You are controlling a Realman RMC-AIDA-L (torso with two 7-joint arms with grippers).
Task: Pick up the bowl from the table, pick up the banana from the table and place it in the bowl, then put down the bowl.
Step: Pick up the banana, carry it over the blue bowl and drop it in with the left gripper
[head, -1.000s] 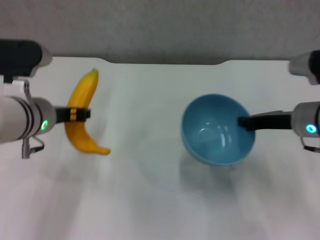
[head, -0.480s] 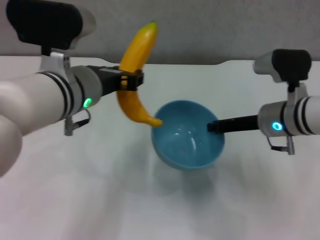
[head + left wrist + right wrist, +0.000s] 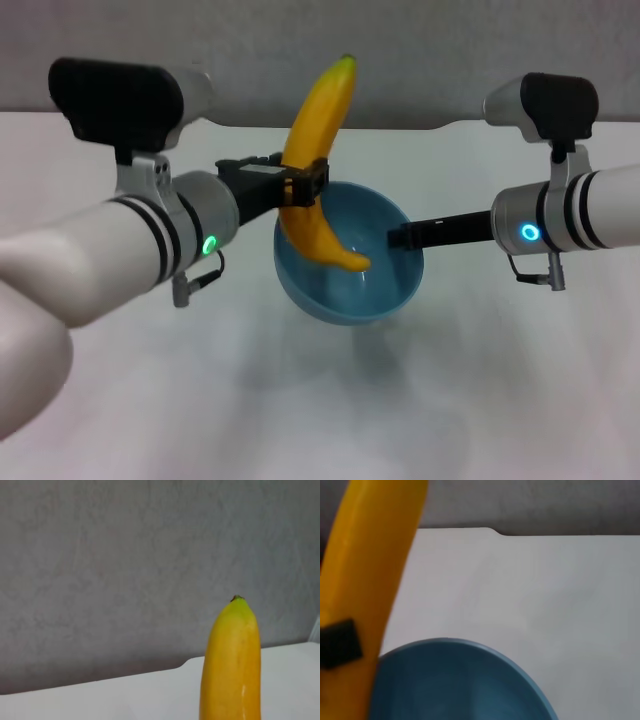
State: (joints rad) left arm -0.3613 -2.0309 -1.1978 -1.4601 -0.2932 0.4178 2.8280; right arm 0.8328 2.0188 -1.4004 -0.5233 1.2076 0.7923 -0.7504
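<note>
a: banana (image 3: 315, 170) has swung in over the bowl (image 3: 350, 285) since a second ago; lower tip now inside the rim, stem end above it.
b: grip?
a: left gripper (image 3: 300, 185) clamped at its middle. right gripper (image 3: 395, 238) pinches the bowl's rim, holding it above the table (image 3: 480, 400).
b: so release looks next, then setting the bowl down.

Round glossy light-blue bowl (image 3: 349, 264) held clear above large flat white table (image 3: 450, 400), right gripper (image 3: 397, 238) on its right rim, long curved yellow banana (image 3: 318, 170) upright in left gripper (image 3: 303, 184) at bowl's left rim, lower tip inside bowl, stem end up
</note>
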